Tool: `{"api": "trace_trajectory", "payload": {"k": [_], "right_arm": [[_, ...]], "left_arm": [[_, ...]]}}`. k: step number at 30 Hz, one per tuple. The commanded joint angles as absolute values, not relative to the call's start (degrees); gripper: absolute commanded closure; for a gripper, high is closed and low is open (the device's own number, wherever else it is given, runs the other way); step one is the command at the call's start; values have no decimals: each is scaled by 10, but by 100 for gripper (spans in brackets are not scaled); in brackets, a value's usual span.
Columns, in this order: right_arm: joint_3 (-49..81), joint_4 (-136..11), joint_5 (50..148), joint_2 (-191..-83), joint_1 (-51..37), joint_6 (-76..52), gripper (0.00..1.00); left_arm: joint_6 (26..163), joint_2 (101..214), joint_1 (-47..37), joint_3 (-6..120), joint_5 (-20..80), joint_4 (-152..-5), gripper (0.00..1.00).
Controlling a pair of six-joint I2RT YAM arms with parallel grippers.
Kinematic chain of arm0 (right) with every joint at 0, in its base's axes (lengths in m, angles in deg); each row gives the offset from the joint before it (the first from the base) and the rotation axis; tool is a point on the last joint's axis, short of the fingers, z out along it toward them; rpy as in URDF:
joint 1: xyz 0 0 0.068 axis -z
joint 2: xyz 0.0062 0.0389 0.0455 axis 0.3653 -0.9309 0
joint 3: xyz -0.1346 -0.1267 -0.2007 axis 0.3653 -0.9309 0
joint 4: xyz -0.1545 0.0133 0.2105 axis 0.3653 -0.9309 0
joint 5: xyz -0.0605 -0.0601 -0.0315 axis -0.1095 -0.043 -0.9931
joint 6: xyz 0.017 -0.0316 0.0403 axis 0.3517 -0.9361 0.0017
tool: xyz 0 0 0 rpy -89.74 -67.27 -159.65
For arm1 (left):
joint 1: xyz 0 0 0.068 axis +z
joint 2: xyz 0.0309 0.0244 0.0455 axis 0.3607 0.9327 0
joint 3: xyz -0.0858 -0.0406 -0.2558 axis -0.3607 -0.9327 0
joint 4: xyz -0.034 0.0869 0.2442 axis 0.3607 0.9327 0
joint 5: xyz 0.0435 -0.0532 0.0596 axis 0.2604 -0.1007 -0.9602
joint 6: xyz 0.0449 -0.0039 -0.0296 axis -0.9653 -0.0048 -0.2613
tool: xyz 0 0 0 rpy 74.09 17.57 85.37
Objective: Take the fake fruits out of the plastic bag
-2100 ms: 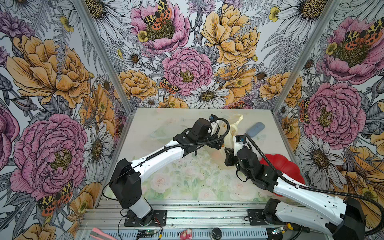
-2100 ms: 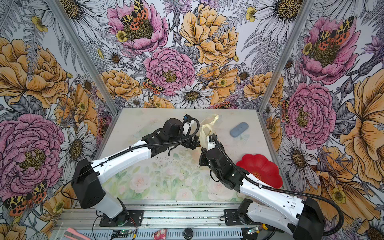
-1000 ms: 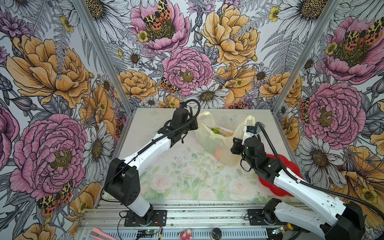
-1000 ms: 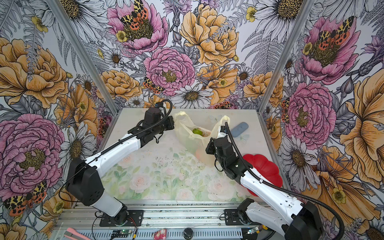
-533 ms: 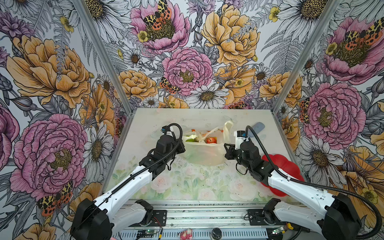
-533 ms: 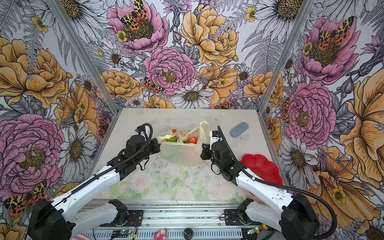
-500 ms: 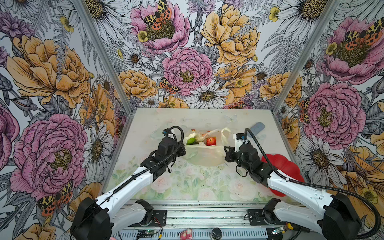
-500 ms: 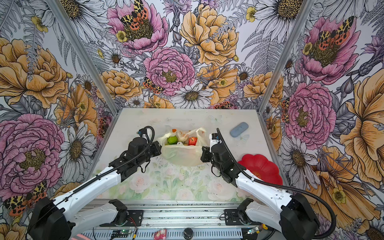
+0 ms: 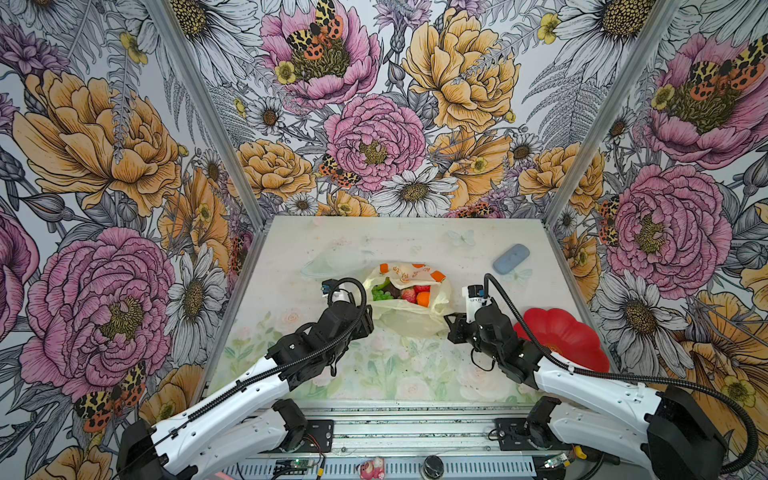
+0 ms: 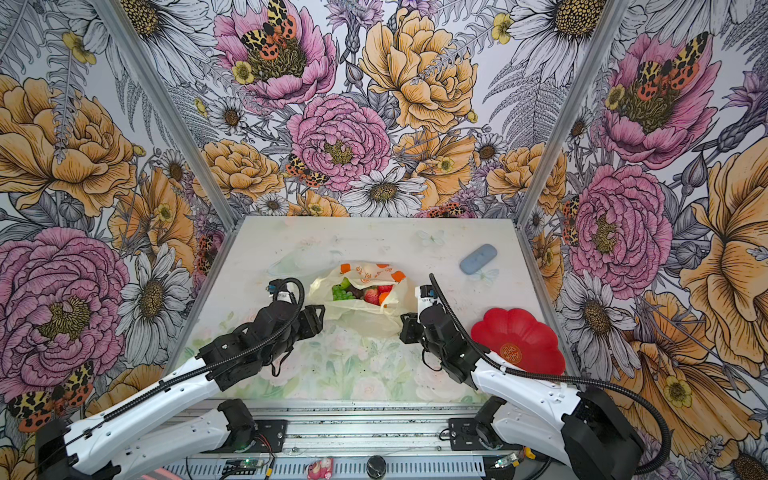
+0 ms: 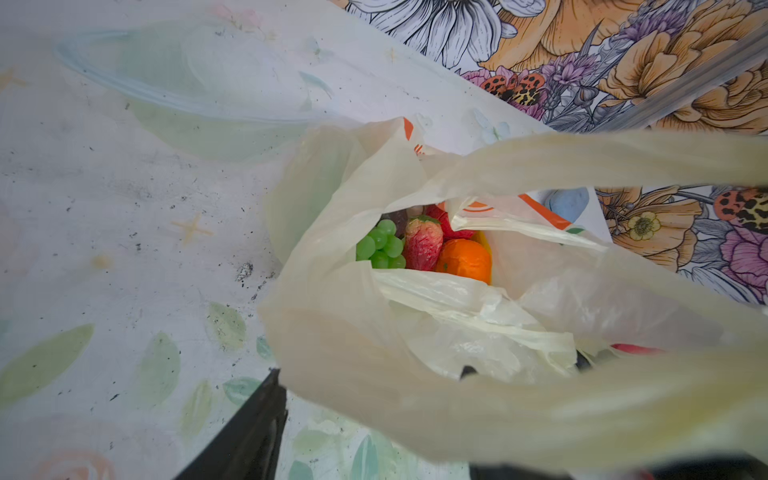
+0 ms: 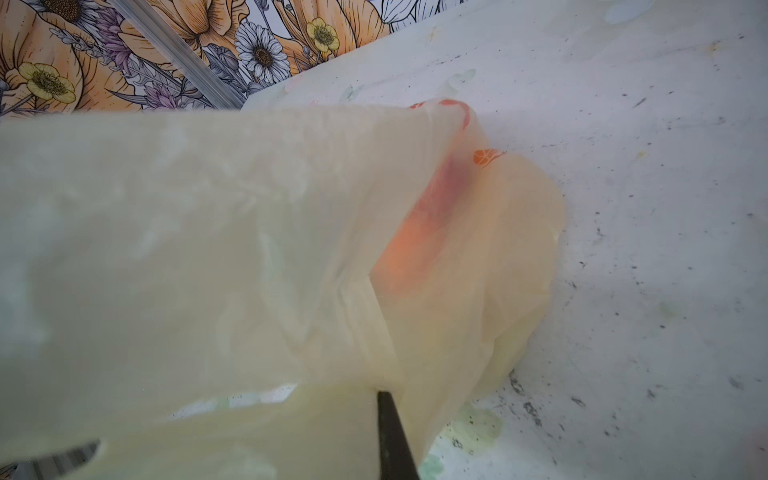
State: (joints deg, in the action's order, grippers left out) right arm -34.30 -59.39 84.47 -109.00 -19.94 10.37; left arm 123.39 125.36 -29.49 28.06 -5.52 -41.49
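The thin cream-yellow translucent plastic bag (image 9: 409, 320) is sitting on the middle of the pale floral-printed tabletop (image 9: 291, 257) with its mouth gaping upward. The small plastic toy fruits (image 11: 422, 249) are lying inside it, among them a green grape bunch (image 11: 380, 247) and a round orange (image 11: 463, 259). The left gripper (image 10: 315, 318) is standing at the bag's left edge with its jaws spread, a loop handle draping loosely across them. The right gripper (image 9: 451, 328) is pinching the film at the bag's right edge, jaws pressed together on it.

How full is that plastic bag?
Not empty: the plastic bag has green grapes, a strawberry and an orange showing through its open mouth.
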Motion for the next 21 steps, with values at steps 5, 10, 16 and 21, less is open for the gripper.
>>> {"api": "trace_trajectory", "payload": {"k": [5,10,16,21], "right_arm": [[-322,-578,828,-1085,-207,103,100],[-322,-579,827,-1081,-208,102,100],[-325,-581,823,-1067,-209,101,100],[-328,-581,821,-1058,-210,100,100]], "left_arm": [[1220,1307,-410,395,-130,-320,33],[1167,1430,-410,466,-52,-377,33],[1164,1561,-336,515,-37,-374,33],[1163,1625,-293,546,-85,-345,33]]}}
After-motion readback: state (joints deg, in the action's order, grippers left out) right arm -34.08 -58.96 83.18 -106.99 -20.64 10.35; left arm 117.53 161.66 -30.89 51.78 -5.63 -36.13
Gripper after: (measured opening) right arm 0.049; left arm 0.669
